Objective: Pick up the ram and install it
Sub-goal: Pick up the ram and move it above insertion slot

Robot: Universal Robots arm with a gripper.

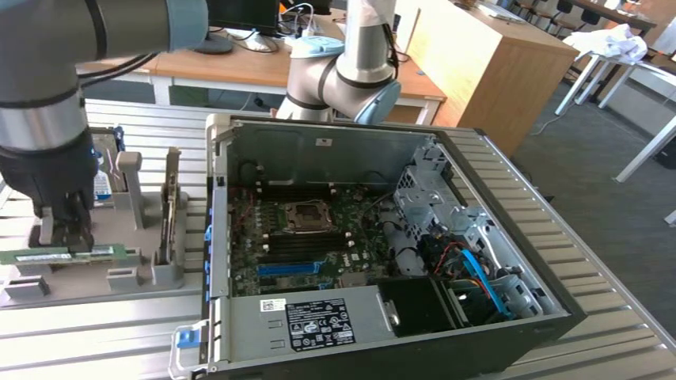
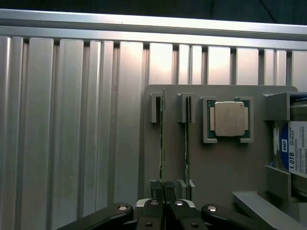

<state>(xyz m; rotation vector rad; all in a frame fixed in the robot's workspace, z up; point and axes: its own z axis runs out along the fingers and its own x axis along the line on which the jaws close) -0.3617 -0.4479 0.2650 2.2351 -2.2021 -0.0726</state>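
1. Looks to be at the pick-up step, with nothing yet carried across to the open computer case [image 1: 317, 146].
2. Holds the claw [image 1: 63, 237] low over the grey holder [image 1: 127, 279] on the ribbed metal table [image 1: 106, 336], at the exterior view's left and well apart from the case.
3. Shows, from the wrist, the claw [image 2: 162, 188] pressed together on the thin upper edge of the ram stick [image 2: 162, 139], with no gap visible between the fingers [image 2: 156, 186].
4. Finds the ram stick [image 1: 43, 256] held on edge above the holder [image 2: 220, 163], out of its slot, directly under the claw.
5. Finds a second stick [image 2: 187, 139] in the neighbouring slot, just beside the gripped one. Further along the same holder, a square processor chip [image 2: 230, 119] and a hard drive [image 2: 295, 148].
6. Would call, as a judgement, for a lift straight on up with no sideways lean, given the narrow pinch and how near the second stick stands.
7. Would call too for care at the case. The dark slots [image 1: 306, 241] near the processor socket [image 1: 306, 212] look the likely seat, so would need the stick level, lined up lengthwise and pressed in evenly.
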